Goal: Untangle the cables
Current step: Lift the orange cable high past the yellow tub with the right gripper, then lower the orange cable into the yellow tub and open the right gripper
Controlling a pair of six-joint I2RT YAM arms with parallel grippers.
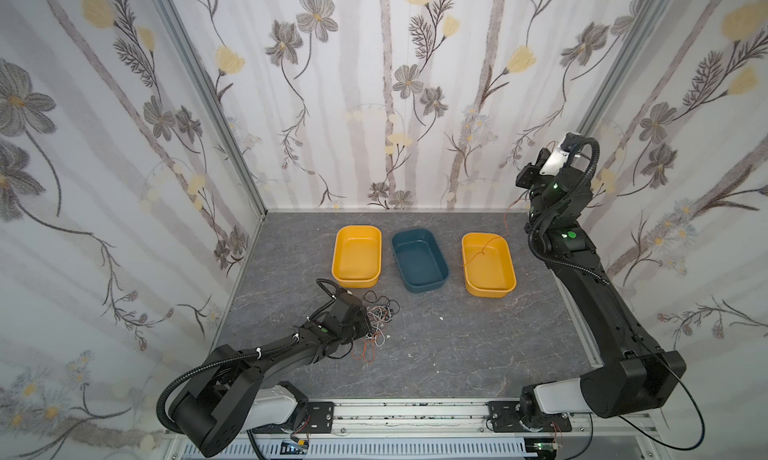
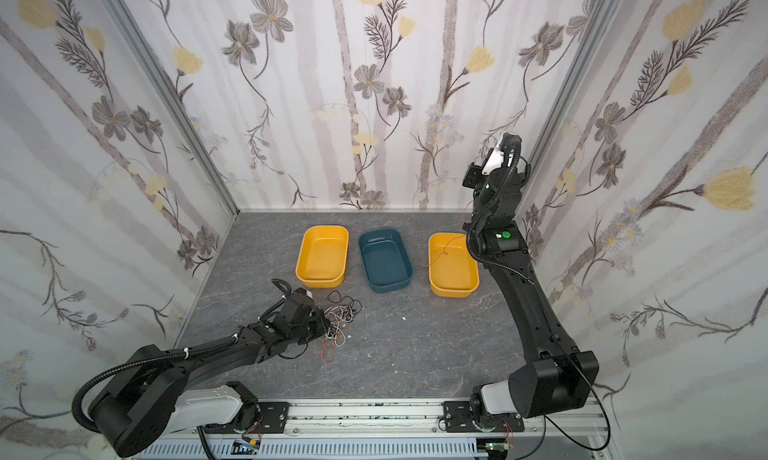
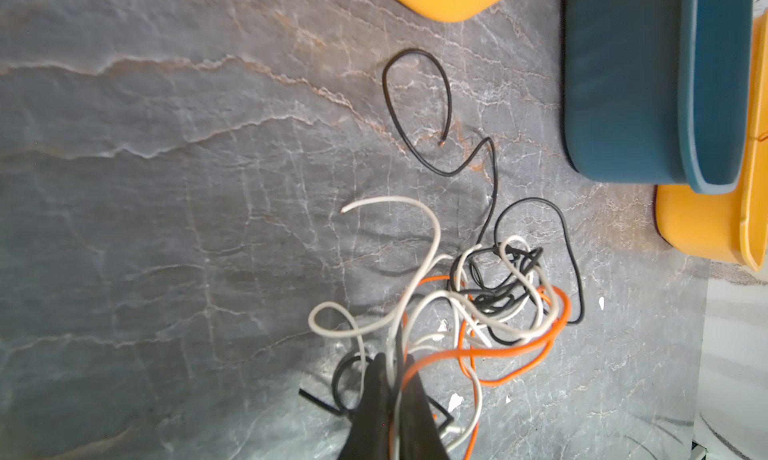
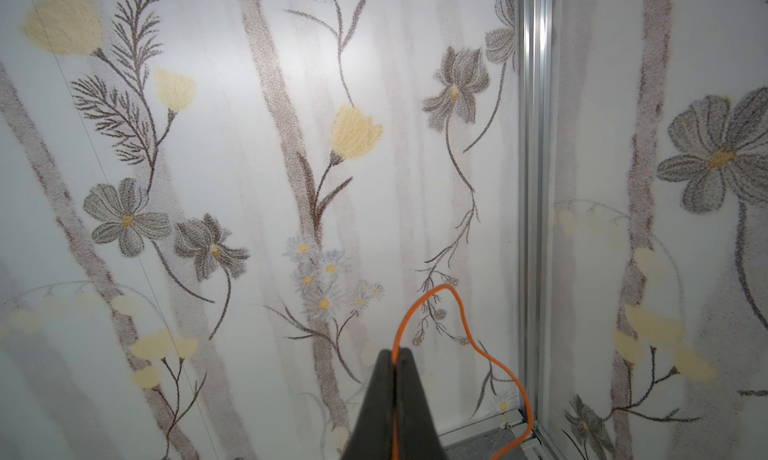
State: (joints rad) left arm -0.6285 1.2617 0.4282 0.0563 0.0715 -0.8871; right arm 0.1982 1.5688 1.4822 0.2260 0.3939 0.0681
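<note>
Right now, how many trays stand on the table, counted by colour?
Yellow trays: 2
Blue tray: 1
Total: 3

No legible text, brand, number or sign in any view.

Only markings noted, seen in both top views:
- right-arm green dot (image 1: 572,234), a plain round sticker on the arm's black housing, at about 3 o'clock of the worktop (image 1: 436,354). Blank.
- left-arm green dot (image 1: 322,330), the same kind of sticker on the black housing, at about 8 o'clock. Blank.
</note>
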